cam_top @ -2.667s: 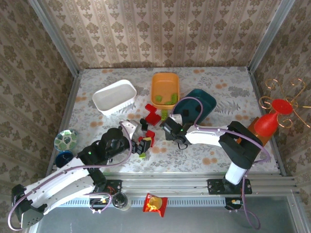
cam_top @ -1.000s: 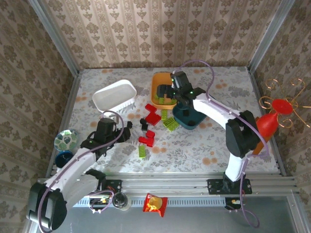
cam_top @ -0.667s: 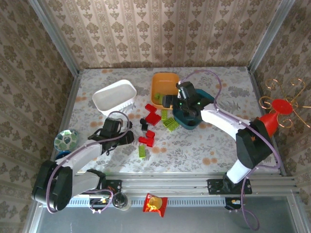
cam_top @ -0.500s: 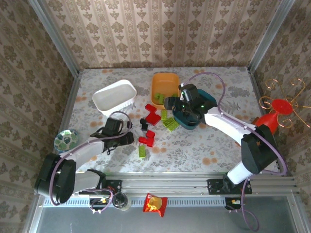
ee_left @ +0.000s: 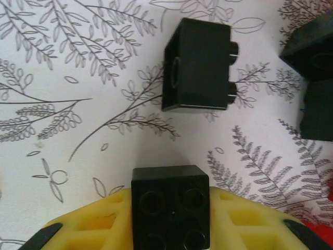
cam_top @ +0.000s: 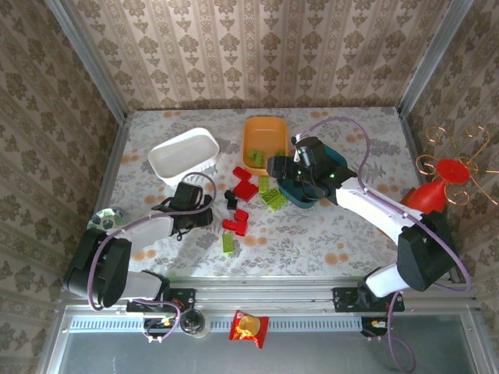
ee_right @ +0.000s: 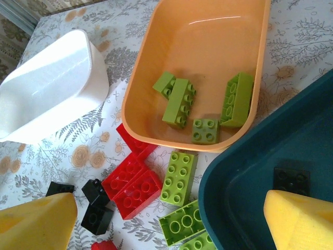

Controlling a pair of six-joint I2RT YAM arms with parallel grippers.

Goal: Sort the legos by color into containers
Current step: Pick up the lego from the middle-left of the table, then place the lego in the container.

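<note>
1. Where the overhead camera looks down on the table, the white tub, the orange tub and the teal tub stand along the far half. The white one is leftmost and the teal one rightmost. Loose legos in red, black and lime green lie in front of the orange tub.
2. In the same view, the left gripper lies low at the left edge of the loose group. The right gripper hangs over the gap between the orange tub and the teal tub.
3. In the left wrist view, the left gripper is closed onto the held black brick, studs toward the camera. A yellow pad touches each side. Whether the brick is off the table cannot be told. A second black brick lies on its side beyond it, apart.
4. In the right wrist view, the right gripper stands wide, with nothing between its yellow fingers. Four lime green bricks lie in the orange tub. One black piece lies in the teal tub. Red bricks and three green bricks lie on the table just outside the orange tub's near rim. The white tub sits to the left.
</note>
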